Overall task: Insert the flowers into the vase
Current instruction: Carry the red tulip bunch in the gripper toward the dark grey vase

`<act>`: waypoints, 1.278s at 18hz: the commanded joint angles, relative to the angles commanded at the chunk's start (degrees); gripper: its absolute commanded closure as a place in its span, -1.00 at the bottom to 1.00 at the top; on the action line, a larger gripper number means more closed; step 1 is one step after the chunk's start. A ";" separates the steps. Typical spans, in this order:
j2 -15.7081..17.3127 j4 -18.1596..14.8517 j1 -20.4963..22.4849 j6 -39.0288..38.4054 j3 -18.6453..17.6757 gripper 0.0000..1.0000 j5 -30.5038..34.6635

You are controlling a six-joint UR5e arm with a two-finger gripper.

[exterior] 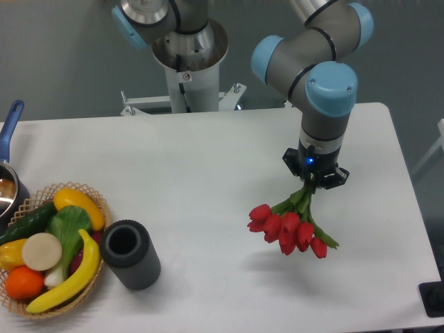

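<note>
White surface [208, 173] has loads of bare room mid-way. Gripper [310, 184] hangs toward the right edge, fingers clenched on the flowers [288, 225], buds dangling low. Vase [130, 253] stands near-left, touching the basket [90, 201].

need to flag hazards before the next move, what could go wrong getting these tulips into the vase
1. The flowers hang buds-down from the tool, so they likely must be flipped before the stems can enter.
2. The vase has a narrow mouth and stands right against the wicker basket; a bump might tip it.
</note>
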 joint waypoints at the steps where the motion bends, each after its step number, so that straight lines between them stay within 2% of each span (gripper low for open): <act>1: 0.00 0.09 0.00 0.00 -0.17 1.00 0.09; 7: -0.44 -0.09 -0.26 -0.53 1.40 1.00 0.00; 10: -0.44 0.00 -0.53 -0.62 2.37 1.00 -2.01; 13: -0.26 0.44 -1.05 -2.27 2.55 1.00 -7.36; 14: -0.09 1.40 -1.14 -4.11 2.55 1.00 -9.91; 17: 0.00 8.33 -2.63 -10.44 2.46 1.00 -19.38; 19: -0.26 9.84 -2.99 -14.31 2.55 1.00 -26.86; 23: -0.09 11.78 -4.48 -16.69 3.68 1.00 -35.31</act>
